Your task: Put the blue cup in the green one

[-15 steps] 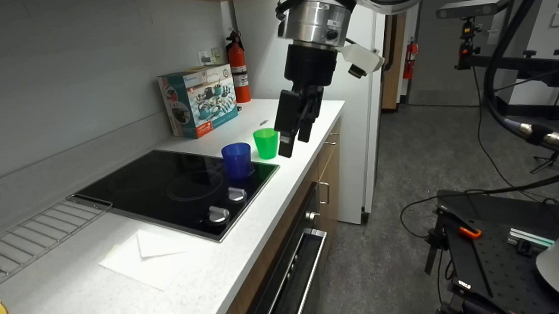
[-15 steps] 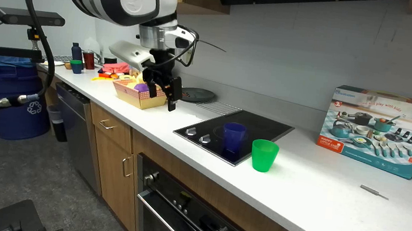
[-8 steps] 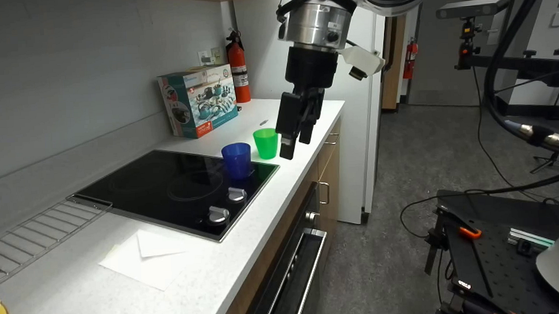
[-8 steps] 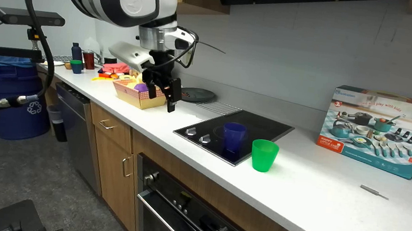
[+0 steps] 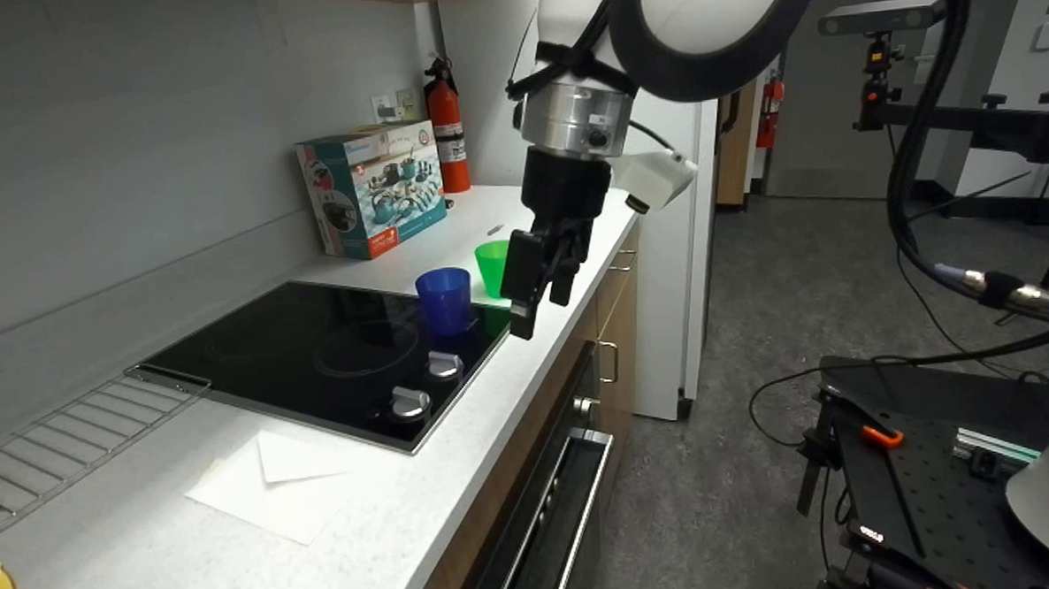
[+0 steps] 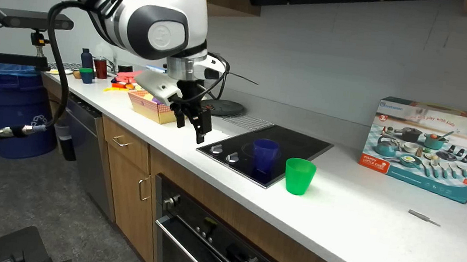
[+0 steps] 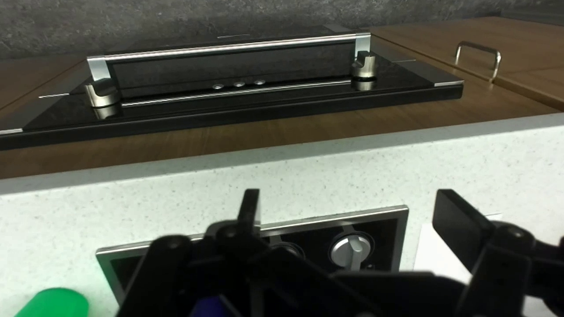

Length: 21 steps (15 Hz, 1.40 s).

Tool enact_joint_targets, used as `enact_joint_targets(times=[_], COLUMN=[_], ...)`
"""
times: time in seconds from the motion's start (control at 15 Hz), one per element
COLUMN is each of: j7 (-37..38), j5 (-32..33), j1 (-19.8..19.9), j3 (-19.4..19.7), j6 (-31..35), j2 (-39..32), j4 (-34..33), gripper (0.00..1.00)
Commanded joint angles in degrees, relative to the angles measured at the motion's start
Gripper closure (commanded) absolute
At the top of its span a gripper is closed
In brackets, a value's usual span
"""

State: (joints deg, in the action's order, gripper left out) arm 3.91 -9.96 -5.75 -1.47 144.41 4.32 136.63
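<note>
We have the blue cup (image 6: 265, 153) upright on the black glass cooktop (image 5: 261, 355), near two silver control knobs (image 5: 444, 363). The green cup (image 6: 299, 176) also stands upright, on the white countertop (image 6: 338, 217) just past the cooktop's steel trim, close to the blue one but apart from it in both exterior views.

Our gripper (image 7: 350, 204) hangs tilted above the countertop with its jaws spread wide, both cups outside them. In the wrist view a knob and part of the trim show between the fingers; the green cup is cut off at the lower corner, and the blue cup is only a dark patch behind the linkage. In an exterior view a finger covers part of the green cup.

Below the countertop we see a built-in oven (image 6: 208, 233). Farther along lie a slim grey tool (image 6: 421, 216) and a wire rack (image 5: 79, 438), with a toy cookware box (image 6: 429, 149), a red fire extinguisher (image 5: 448, 130), a dark round pan (image 6: 229, 109) and a checked basket (image 6: 148, 109).
</note>
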Motion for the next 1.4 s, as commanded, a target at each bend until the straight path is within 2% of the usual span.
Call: enact_joint_targets(times=[0.0, 0.27, 0.87, 1.07, 1.33], j7=[-0.38, 3.04, 14.94, 17.32, 24.28], j5=[-1.27, -2.23, 5.46, 4.08, 3.28], j1=[1.61, 3.55, 4.81, 5.09, 4.49], j3=[0.13, 1.15, 5.09, 5.75, 7.02], j6=[2.73, 2.71, -1.12, -2.87, -4.41], j2=[-6.07, -10.54, -21.92, -25.61, -29.68], j4=[-3.77, -8.58, -25.20, -30.54, -35.99], gripper=[0.00, 0.00, 0.00, 0.00, 0.00])
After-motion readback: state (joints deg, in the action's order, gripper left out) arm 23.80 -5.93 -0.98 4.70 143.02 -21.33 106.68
